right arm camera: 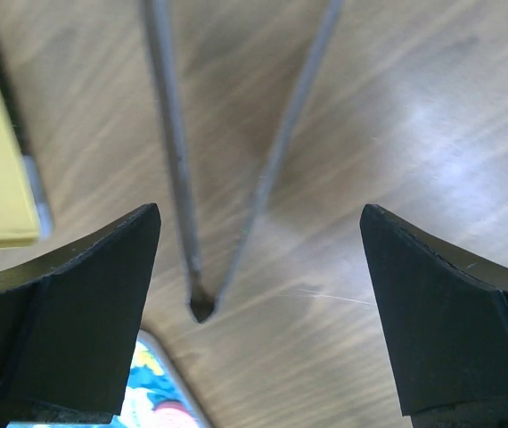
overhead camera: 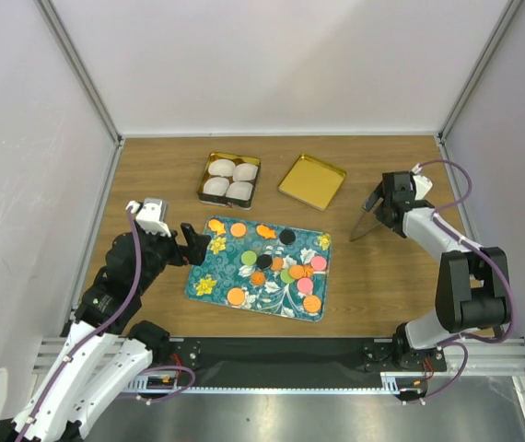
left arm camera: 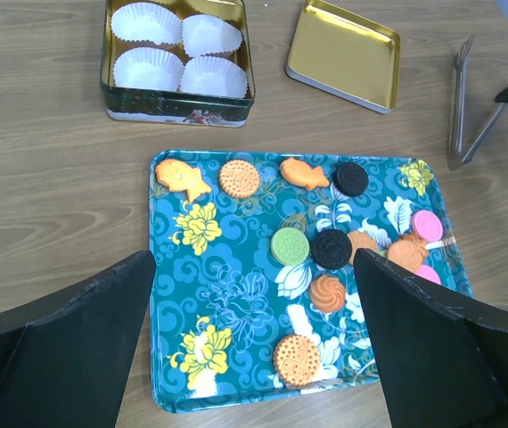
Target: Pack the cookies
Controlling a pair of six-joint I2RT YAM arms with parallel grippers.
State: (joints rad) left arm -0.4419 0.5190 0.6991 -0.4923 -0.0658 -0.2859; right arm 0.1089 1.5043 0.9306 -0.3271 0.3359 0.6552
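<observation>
The cookies (overhead camera: 276, 267) lie scattered on a blue flowered tray (overhead camera: 212, 269): orange, green, black and pink rounds and a few orange fish shapes. In the left wrist view I see a green cookie (left arm camera: 290, 246), a black one (left arm camera: 331, 249) and an orange round one (left arm camera: 297, 358) on the tray (left arm camera: 227, 294). My left gripper (left arm camera: 254, 357) hangs open above the tray's far-left part, holding nothing; from above it (overhead camera: 200, 244) is at the tray's left edge. My right gripper (right arm camera: 258, 303) is open over metal tongs (right arm camera: 169, 160) lying on the table, not touching them.
A square tin (overhead camera: 202, 180) with several white paper cups stands behind the tray. Its gold lid (overhead camera: 312, 180) lies to its right. The tongs (overhead camera: 364, 226) lie on the wood right of the tray, under my right gripper (overhead camera: 384, 204). White walls enclose the table.
</observation>
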